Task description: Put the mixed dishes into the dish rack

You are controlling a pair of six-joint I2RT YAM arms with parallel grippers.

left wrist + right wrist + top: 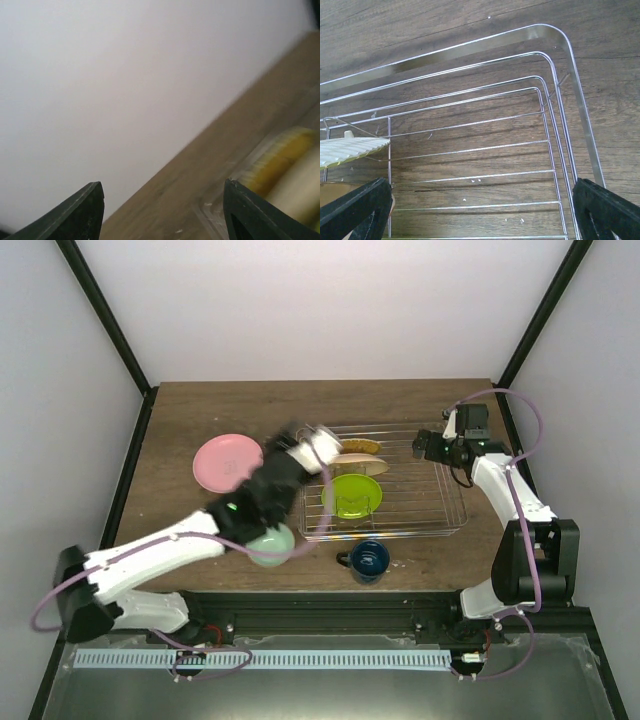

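Observation:
The dish rack [430,502] sits right of centre on the table. The cream plate [358,456] and the lime-green plate [354,496] are in its left half. The pink plate [228,462] lies on the table to the left. The mint-green bowl [273,546] shows partly under my left arm. The dark blue mug [368,560] stands in front of the rack. My left gripper [314,439] is motion-blurred at the rack's far left corner, open and empty [165,212], with the cream plate [287,160] blurred at right. My right gripper [424,446] hovers open and empty [482,212] over the rack's far right corner [555,95]. The yellow plate's ribbed rim [350,150] shows at left.
A black frame and white walls enclose the wooden table [250,410]. My left arm [170,545] stretches diagonally across the table's front left. The right arm's base [530,560] stands at the front right, beside the rack.

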